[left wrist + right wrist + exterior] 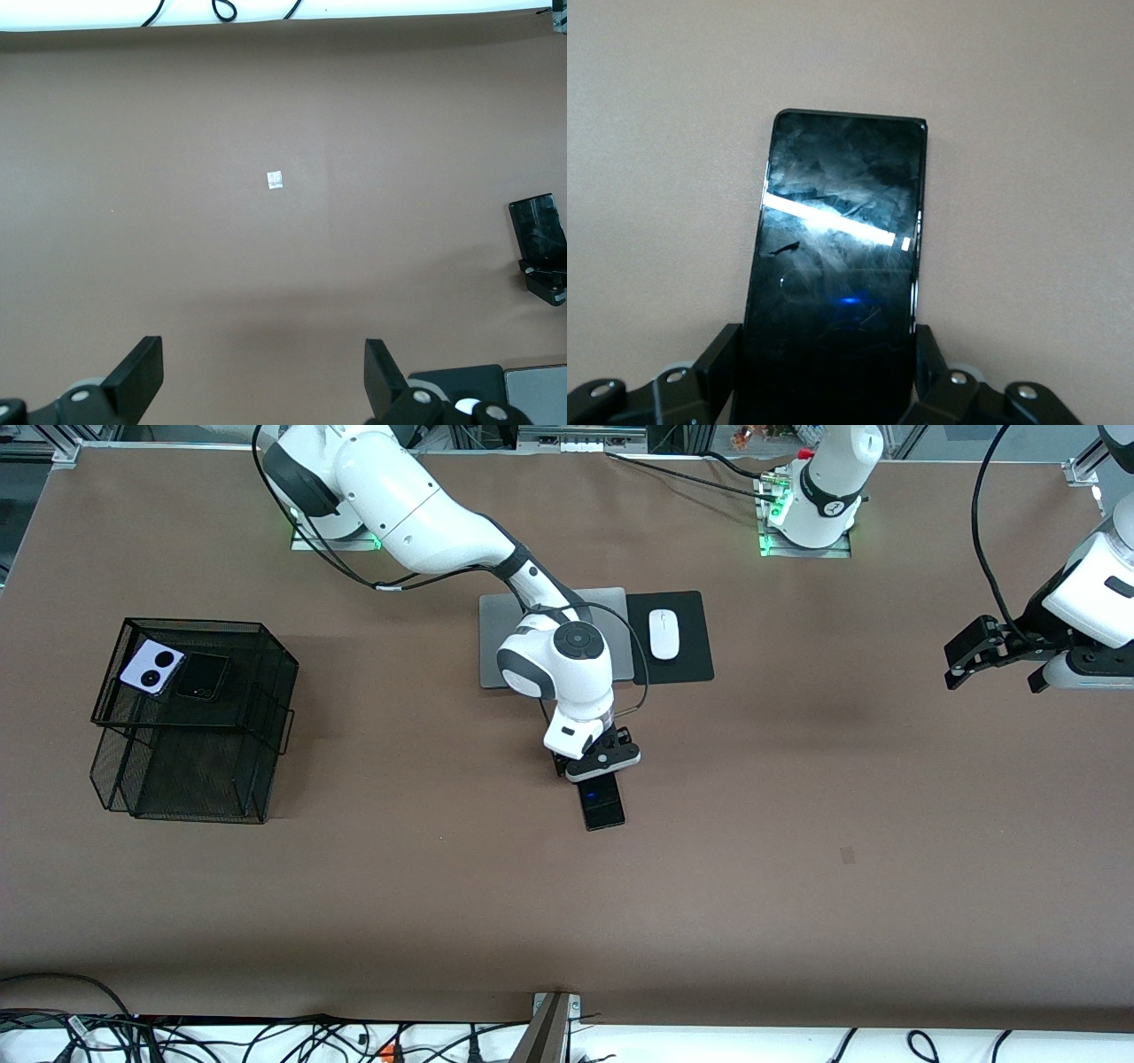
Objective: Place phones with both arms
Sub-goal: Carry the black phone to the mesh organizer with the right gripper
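The brown tabletop (797, 850) stretched wide under both arms. Toward the right arm's end stood a black wire basket (190, 722), and on its top tier lay two phones side by side and touching: the small lilac phone (151, 668) with its two round lenses, and the small square black phone (203, 677). Near the arms' bases sat a grey laptop (496, 642), with a white mouse (664, 633) on a dark pad beside it.

The right arm (425, 522) reached out past the laptop and down to the middle of the tabletop. Its right gripper (592, 767) was down at the long black phone (602, 804), which lay flat, nearer the front camera than the laptop. The phone's long axis ran straight out from the gripper, and the fingers (719, 365) had closed on its two long edges at the end under the wrist, so most of the slab stuck out ahead of them. The grip looked ready for a lift, presumably toward the basket.

The left gripper (974, 654) hung waiting over the left arm's end of the tabletop, well apart from every phone, its fingers (137, 372) spread wide and empty.
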`<state>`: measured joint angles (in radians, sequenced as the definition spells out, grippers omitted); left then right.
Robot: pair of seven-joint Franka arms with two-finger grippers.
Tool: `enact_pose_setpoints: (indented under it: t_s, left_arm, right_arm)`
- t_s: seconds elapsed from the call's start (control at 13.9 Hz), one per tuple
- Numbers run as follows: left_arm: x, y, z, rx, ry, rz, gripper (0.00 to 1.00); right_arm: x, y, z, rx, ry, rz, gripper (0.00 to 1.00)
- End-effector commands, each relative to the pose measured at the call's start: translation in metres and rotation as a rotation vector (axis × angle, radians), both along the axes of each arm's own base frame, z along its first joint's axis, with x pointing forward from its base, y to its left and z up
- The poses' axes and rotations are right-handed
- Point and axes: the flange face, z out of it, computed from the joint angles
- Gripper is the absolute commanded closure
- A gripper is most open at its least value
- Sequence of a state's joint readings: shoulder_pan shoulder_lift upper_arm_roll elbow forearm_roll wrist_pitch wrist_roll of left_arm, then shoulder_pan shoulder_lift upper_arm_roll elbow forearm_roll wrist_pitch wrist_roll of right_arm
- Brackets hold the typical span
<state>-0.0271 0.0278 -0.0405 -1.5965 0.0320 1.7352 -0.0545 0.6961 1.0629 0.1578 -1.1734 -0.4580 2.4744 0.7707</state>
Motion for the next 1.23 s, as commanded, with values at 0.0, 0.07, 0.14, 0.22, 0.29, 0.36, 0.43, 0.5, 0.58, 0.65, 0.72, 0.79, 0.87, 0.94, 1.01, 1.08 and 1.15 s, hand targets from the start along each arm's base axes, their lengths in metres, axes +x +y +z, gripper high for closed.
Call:
enact_pose_setpoints:
  t_s: [0.0,0.07,0.14,0.22,0.29,0.36,0.43,0.5,0.58,0.65,0.72,0.79,0.87,0.94,1.01,1.08,1.15]
  left_arm:
    - [0.004,0.008,-0.004,-0.026,0.002,0.017,0.00]
    - [0.006,0.013,-0.009,-0.024,0.013,0.021,0.00]
    - [0.008,0.013,-0.013,-0.022,0.022,0.018,0.00]
    - [0.008,0.014,-0.015,-0.021,0.025,0.015,0.00]
    - [0.010,0.013,-0.017,-0.021,0.029,0.013,0.00]
    - [0.009,0.010,-0.017,-0.021,0.030,0.009,0.00]
    - [0.009,0.009,-0.017,-0.021,0.031,0.007,0.00]
    - [0.009,0.009,-0.018,-0.021,0.036,0.007,0.00]
    - [0.009,0.009,-0.019,-0.021,0.039,0.007,0.00]
    - [0.009,0.009,-0.019,-0.021,0.039,0.007,0.00]
    - [0.009,0.009,-0.019,-0.021,0.039,0.007,0.00]
    - [0.009,0.009,-0.021,-0.021,0.043,0.007,0.00]
    - [0.009,0.010,-0.021,-0.021,0.043,0.007,0.00]
    - [0.009,0.010,-0.021,-0.021,0.043,0.009,0.00]
    - [0.009,0.009,-0.021,-0.022,0.045,0.009,0.00]
    - [0.009,0.009,-0.022,-0.022,0.046,0.009,0.00]
    - [0.010,0.009,-0.023,-0.022,0.047,0.009,0.00]
  right_arm:
    - [0.003,0.002,-0.004,-0.009,-0.013,0.020,0.55]
    - [0.005,0.000,-0.002,-0.017,-0.006,0.013,0.55]
    - [0.005,-0.001,0.002,-0.033,0.008,0.003,0.56]
    - [0.005,-0.004,0.005,-0.064,0.026,-0.007,0.56]
    - [0.009,-0.010,0.020,-0.097,0.038,-0.025,0.56]
    - [0.015,-0.016,0.037,-0.110,0.049,-0.044,0.56]
    - [0.019,-0.019,0.057,-0.099,0.072,-0.072,0.56]
    - [0.026,-0.028,0.080,-0.098,0.093,-0.073,0.56]
    - [0.035,-0.040,0.103,-0.111,0.112,-0.066,0.56]
    - [0.043,-0.054,0.123,-0.117,0.137,-0.062,0.56]
    - [0.052,-0.069,0.148,-0.114,0.147,-0.063,0.56]
    - [0.066,-0.092,0.166,-0.136,0.140,-0.078,0.57]
    - [0.075,-0.111,0.181,-0.162,0.136,-0.101,0.59]
    - [0.080,-0.125,0.195,-0.177,0.134,-0.123,0.64]
    - [0.092,-0.148,0.208,-0.176,0.128,-0.163,0.66]
    - [0.103,-0.172,0.221,-0.177,0.120,-0.170,0.66]
    - [0.117,-0.202,0.232,-0.177,0.123,-0.167,0.66]
